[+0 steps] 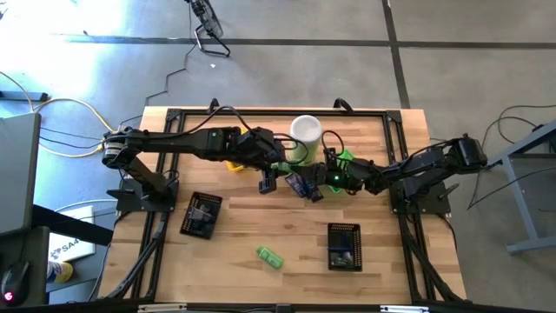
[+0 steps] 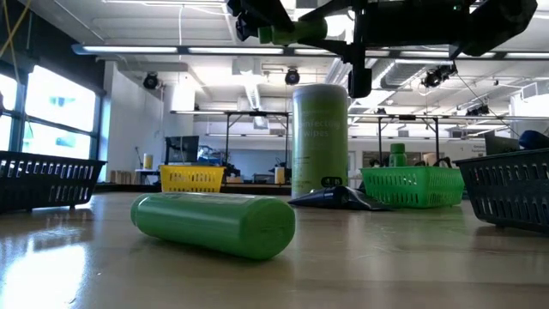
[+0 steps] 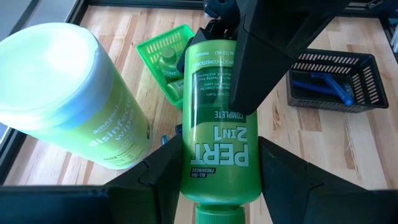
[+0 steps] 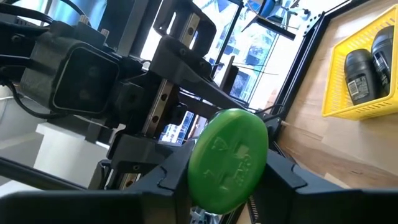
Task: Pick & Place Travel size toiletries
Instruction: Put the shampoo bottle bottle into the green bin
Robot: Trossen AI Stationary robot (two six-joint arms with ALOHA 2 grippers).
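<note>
Nearest, green bottle (image 1: 269, 256) loose on table (image 1: 261, 217), unsorted. Black trays (image 1: 344, 246) partly filled; blue razors in one.

Mid-table, aloft: left gripper (image 3: 211, 180) clamped on Pert bottle (image 3: 217, 124); right gripper (image 4: 227, 180) fingers around bottle's base end, hand-over apparently underway. Navy packets (image 1: 300, 184) below, unplaced.

Behind: green tray (image 3: 163, 53) holds bottles; yellow tray (image 4: 360, 68) holds grey ovals. Roughly midway.

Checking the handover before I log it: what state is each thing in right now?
Pert bottle: lifted off the table, gripped at both ends.
Left gripper: fingers shut on the bottle.
Right gripper: fingers at the bottle's other end.
Loose green bottle: lying on its side.
Wipes canister: upright, lid on.
</note>
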